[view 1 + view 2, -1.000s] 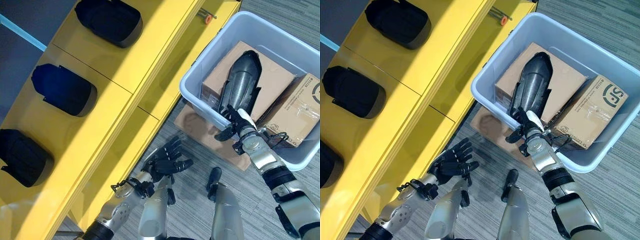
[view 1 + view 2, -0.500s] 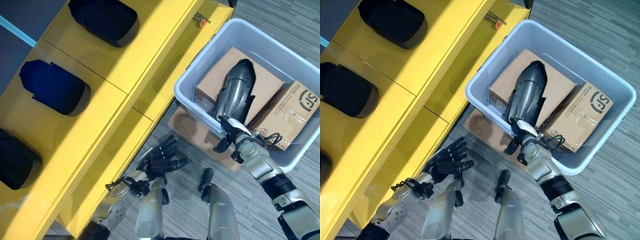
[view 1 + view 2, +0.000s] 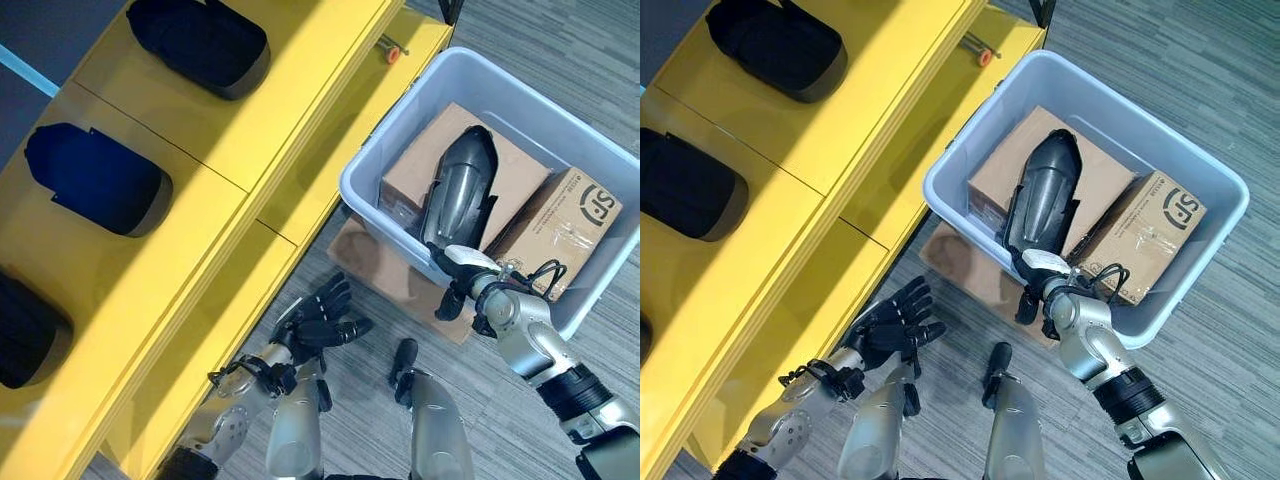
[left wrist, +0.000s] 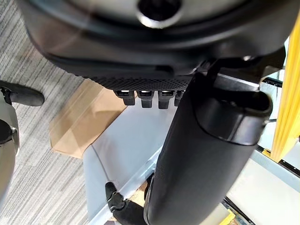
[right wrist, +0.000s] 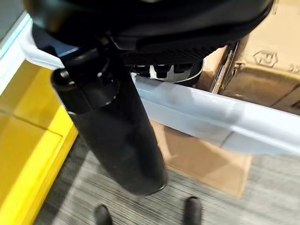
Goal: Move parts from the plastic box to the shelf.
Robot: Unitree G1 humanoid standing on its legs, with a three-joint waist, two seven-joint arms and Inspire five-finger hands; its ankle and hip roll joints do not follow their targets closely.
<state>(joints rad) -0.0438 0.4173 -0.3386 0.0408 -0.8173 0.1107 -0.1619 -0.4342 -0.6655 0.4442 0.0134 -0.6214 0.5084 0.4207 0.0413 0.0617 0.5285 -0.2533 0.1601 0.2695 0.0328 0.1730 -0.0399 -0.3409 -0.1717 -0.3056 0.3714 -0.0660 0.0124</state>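
Note:
The pale grey plastic box (image 3: 372,205) stands on the floor right of the yellow shelf (image 3: 210,190). Inside it a long dark grey part (image 3: 460,195) lies slanted on the left one of two cardboard boxes. My right hand (image 3: 462,272) sits on the box's near rim at the part's lower end, fingers touching it and its thumb (image 5: 112,117) straight. My left hand (image 3: 320,320) hovers over the floor beside the shelf's front, open with fingers spread and holding nothing. On the shelf lie three black parts (image 3: 200,40), (image 3: 95,180), (image 3: 25,340).
Two cardboard boxes (image 3: 565,225), (image 3: 415,170) fill the bottom of the plastic box. A brown cardboard sheet (image 3: 380,262) lies under it on the grey carpet. A small orange-tipped item (image 3: 390,50) rests on the shelf's far end.
The whole view has shifted with the camera. My right forearm has turned, with its hand still at the part's lower end on the rim. The left hand has barely moved.

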